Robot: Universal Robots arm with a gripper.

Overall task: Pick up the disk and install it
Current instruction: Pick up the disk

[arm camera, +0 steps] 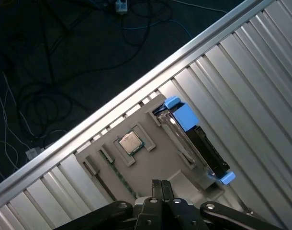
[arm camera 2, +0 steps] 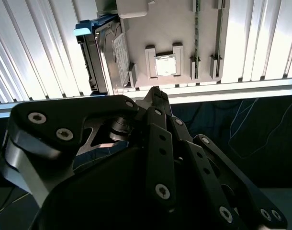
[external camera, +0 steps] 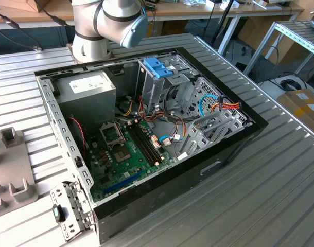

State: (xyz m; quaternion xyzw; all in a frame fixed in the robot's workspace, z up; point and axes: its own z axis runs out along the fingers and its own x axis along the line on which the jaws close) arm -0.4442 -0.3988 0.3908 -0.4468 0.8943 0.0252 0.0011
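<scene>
Centrally, an open black computer case (external camera: 198, 175) sits on the ribbed metal table (external camera: 260, 180) in the exterior view. In the first wrist view, the silver-grey rectangular disk (arm camera: 191, 136), blue-framed, stands on edge in a grey plastic holder (arm camera: 151, 167); the black end effector (arm camera: 160, 186) hovers nearby, clenched empty.

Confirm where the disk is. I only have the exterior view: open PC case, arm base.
Observer: In the first wrist view the disk stands on edge in a grey holder tray on the slatted table.
Operator: Gripper on it?
Observer: No. The gripper is shut, empty, apart from the disk, aimed at the tray.
Operator: Anything else in the tray?
Observer: A processor chip lies flat in a square pocket beside the disk.
</scene>
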